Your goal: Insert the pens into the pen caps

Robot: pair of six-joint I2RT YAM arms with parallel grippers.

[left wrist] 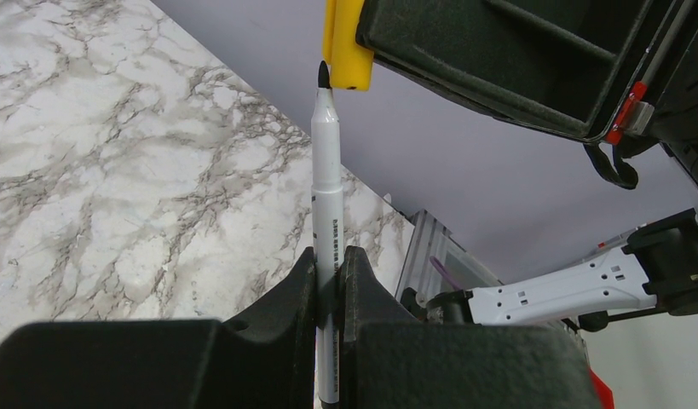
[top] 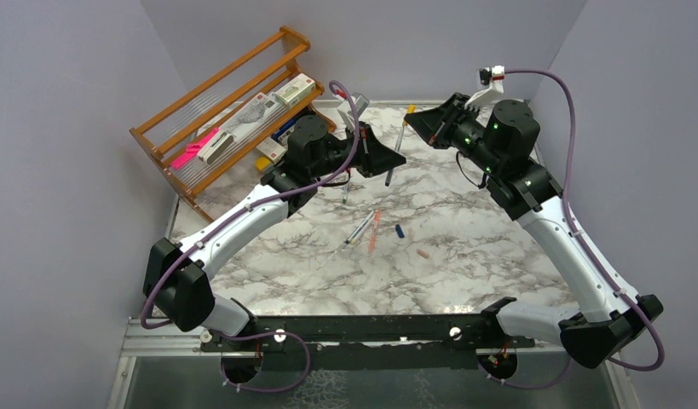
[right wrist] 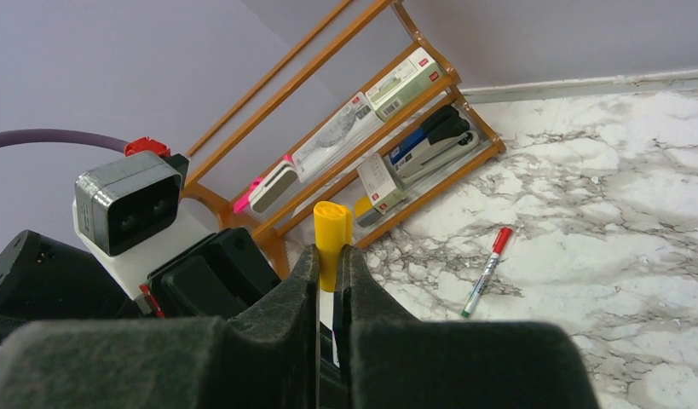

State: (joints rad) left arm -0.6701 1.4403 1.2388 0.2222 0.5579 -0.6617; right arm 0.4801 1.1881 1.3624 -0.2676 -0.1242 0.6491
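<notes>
My left gripper (top: pixel 386 159) is shut on a white pen (left wrist: pixel 328 204) with a black tip, held above the table's far middle. My right gripper (top: pixel 423 124) is shut on a yellow pen cap (right wrist: pixel 332 228). In the left wrist view the pen's tip touches the lower edge of the yellow cap (left wrist: pixel 345 43); I cannot tell whether it is inside. On the table lie a grey pen (top: pixel 360 228), a salmon-orange pen (top: pixel 375 232), a dark blue cap (top: pixel 400 231) and a pale pink cap (top: pixel 423 254). A pen with a red cap (right wrist: pixel 486 273) lies near the left arm.
A wooden rack (top: pixel 234 111) with boxes, a stapler and a bright pink bar stands at the back left against the wall. Grey walls close in the marble table (top: pixel 464 281) on three sides. Both arms meet over the table's far middle.
</notes>
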